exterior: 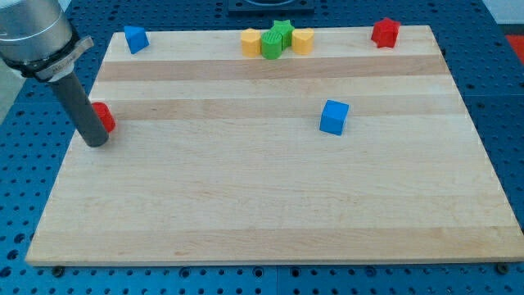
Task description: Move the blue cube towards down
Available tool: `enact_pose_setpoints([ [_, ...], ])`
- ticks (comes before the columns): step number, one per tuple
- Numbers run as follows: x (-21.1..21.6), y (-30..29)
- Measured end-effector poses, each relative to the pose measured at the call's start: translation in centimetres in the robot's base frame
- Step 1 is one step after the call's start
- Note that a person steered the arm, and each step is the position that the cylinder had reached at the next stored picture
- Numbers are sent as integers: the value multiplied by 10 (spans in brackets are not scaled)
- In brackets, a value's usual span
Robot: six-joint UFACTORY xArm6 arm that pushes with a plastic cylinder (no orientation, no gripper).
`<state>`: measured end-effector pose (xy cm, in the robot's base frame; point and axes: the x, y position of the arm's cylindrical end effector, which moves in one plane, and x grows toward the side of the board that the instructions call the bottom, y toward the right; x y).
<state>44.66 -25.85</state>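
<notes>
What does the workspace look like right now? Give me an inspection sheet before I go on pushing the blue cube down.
Surface: wooden board, flat, on a blue perforated base.
Job's things: blue cube right of centre, standing alone, open board below it.
Clutter: second blue block at the top left; red block at the top right; two yellow blocks flanking green blocks at the top edge; red block at the left, partly hidden by the rod.
Grippers: none fitted; my tip sits at the left edge, against that red block, far from the blue cube.
Cables: nothing seen.
Surroundings: dark object beyond the top edge, unidentifiable.
</notes>
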Motion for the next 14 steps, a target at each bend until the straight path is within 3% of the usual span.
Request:
enact_pose_setpoints([
  [3, 24, 28],
  [5, 5, 157],
  [8, -85, 322],
  [9, -81, 381],
  [11, -42, 375],
  [13, -45, 324],
  [14, -19, 321],
])
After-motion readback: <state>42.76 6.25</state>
